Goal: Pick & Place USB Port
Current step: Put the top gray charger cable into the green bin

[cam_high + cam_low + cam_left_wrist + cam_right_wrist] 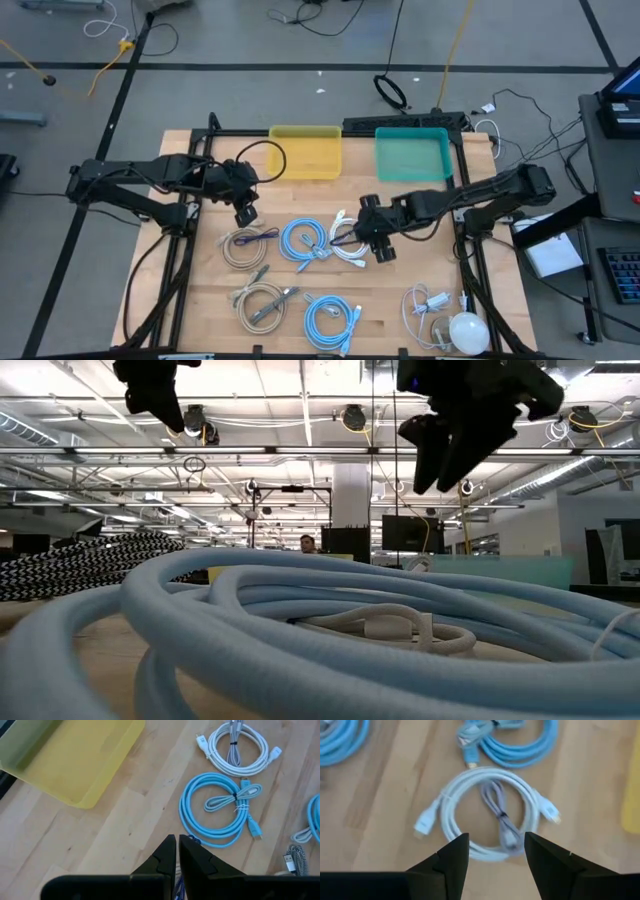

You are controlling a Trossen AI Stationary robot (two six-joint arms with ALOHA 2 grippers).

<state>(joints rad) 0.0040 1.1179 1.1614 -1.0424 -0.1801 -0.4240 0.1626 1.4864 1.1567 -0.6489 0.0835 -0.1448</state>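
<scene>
Several coiled cables lie flat on the wooden table (200,300). A white coil (350,243) with a grey tie sits mid-table, with a light blue coil (305,240) to its left. My right gripper (383,245) hangs open above the white coil (490,771), and its fingers (452,857) frame the coil's near side without touching. The low view shows this gripper (450,450) well above the table. My left gripper (245,210) (177,845) is shut and hovers left of the blue coil (217,810), holding nothing.
A yellow bin (305,152) and a teal bin (412,155) stand at the far edge. A beige coil (245,243), a grey-beige coil (262,300), a second blue coil (330,318), a white cable bundle (430,305) and a white ball (467,330) also lie on the table.
</scene>
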